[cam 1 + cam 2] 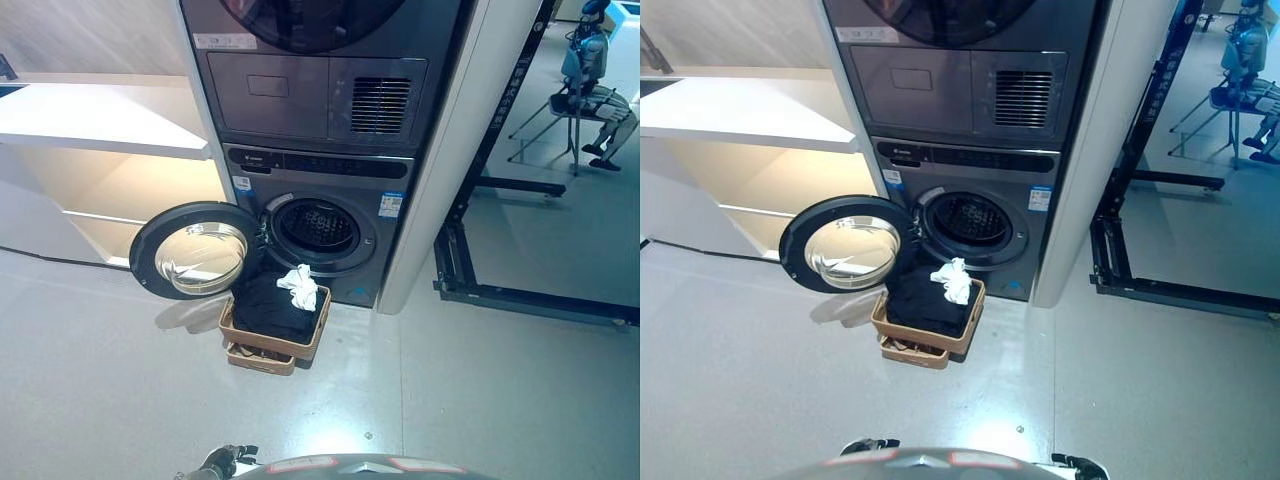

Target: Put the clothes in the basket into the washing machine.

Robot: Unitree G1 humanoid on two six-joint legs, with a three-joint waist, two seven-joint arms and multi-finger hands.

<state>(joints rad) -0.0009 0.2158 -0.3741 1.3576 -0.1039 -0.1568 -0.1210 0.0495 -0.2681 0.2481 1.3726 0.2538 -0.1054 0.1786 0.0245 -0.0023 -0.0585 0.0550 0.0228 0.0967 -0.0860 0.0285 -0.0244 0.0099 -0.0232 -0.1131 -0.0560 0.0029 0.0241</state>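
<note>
1. Only slivers of the robot's hands show, at the bottom edge of the views: the left hand [222, 462] low and left of centre, the right hand [1080, 466] low and right of centre. Too little of either is visible to say whether the fingers are spread, curled or pinching; I cannot tell. Neither touches or holds anything that can be seen.

2. Well ahead of both hands, across bare grey floor [120, 390], stands the basket [272, 342], a tan crate that seems to sit on a second, similar one. It is just in front of the washing machine [318, 232] and below its opening.

3. Inside the basket lie the clothes: a dark garment [268, 308] filling most of it, and a crumpled white piece [300, 287] on top near the back right corner.

4. Behind the basket the drum [318, 228] is exposed, and the round door [195, 255] is swung fully to the left, so the way in looks unobstructed.

5. Judging by this, the task is at its start: nothing has been picked up and the drum looks empty. The next move calls for closing the gap to the basket, bending low, and curling one hand round the white piece or the dark garment.

6. Off to the left stands a white shelf unit [100, 120]; on the right, a black metal frame [470, 270].
</note>
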